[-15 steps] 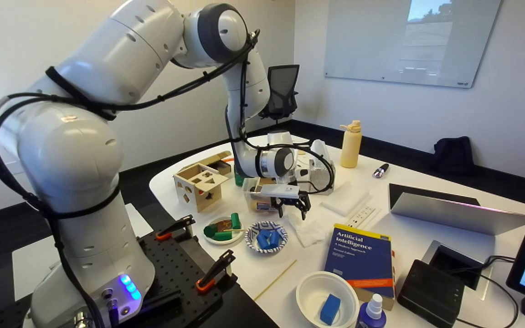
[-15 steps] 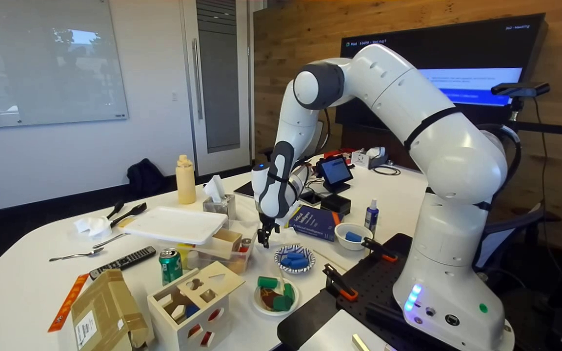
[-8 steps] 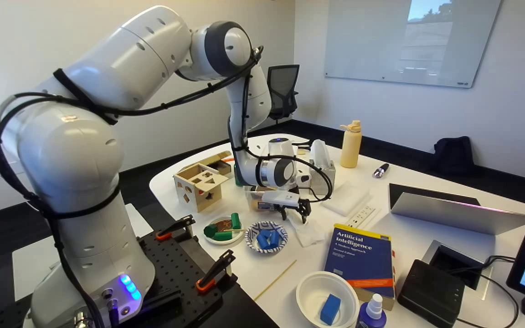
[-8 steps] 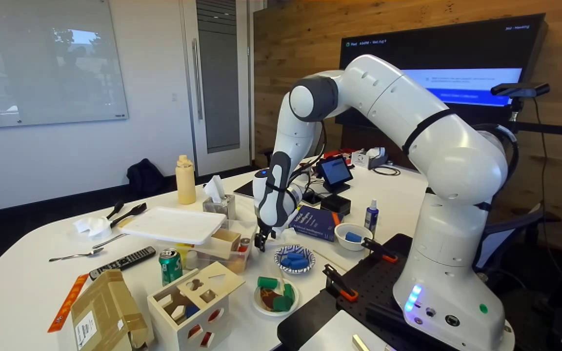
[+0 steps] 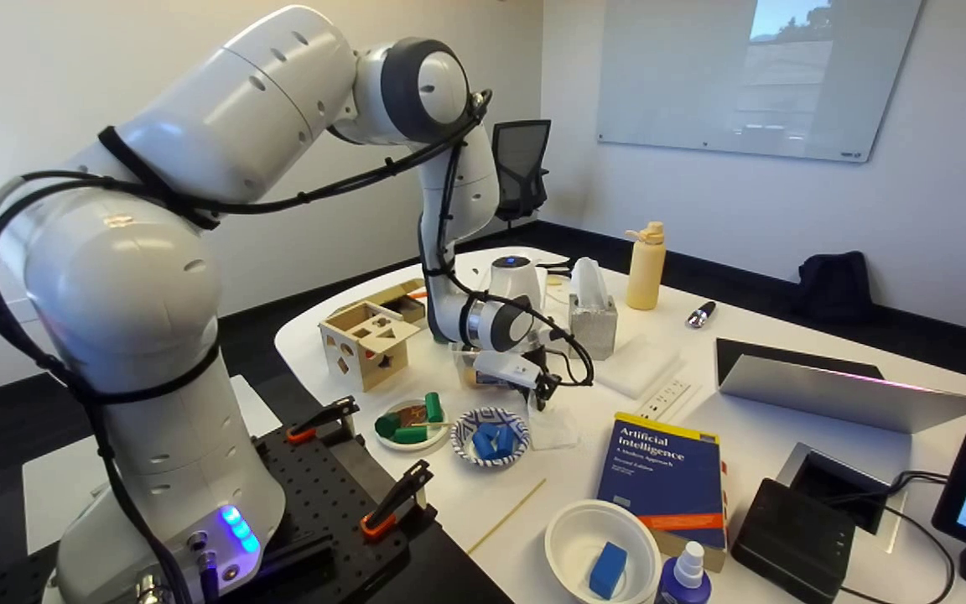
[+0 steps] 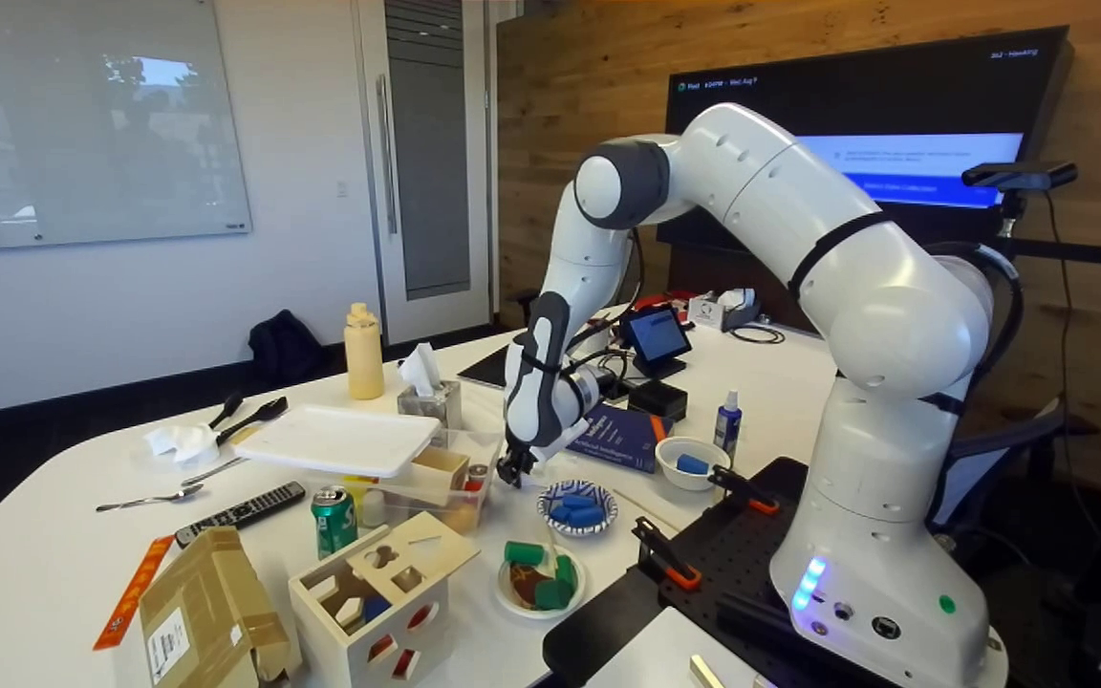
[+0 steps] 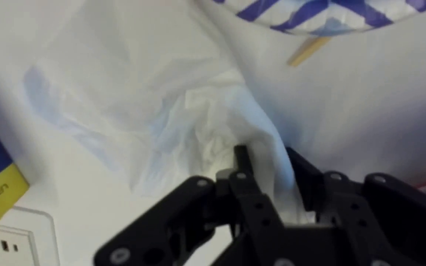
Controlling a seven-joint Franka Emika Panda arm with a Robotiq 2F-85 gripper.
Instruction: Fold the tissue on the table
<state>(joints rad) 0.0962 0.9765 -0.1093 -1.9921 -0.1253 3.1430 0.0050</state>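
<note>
Claw (image 7: 266, 153), set narrow, over a crumpled tissue (image 7: 176, 122)
A fold stands inside it, gripped or not I cannot tell; the rest spreads over the worktop (image 5: 563, 474) near a patterned bowl (image 7: 309, 16), a tissue box (image 5: 594, 334) farther back.

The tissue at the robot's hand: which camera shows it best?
The wrist view. It's a little blurry, but it looks at the tissue from close up, so you can see wrinkles and a fold reaching into the hand. In both exterior views the tissue is a small pale patch on the white table, partly hidden.
</note>
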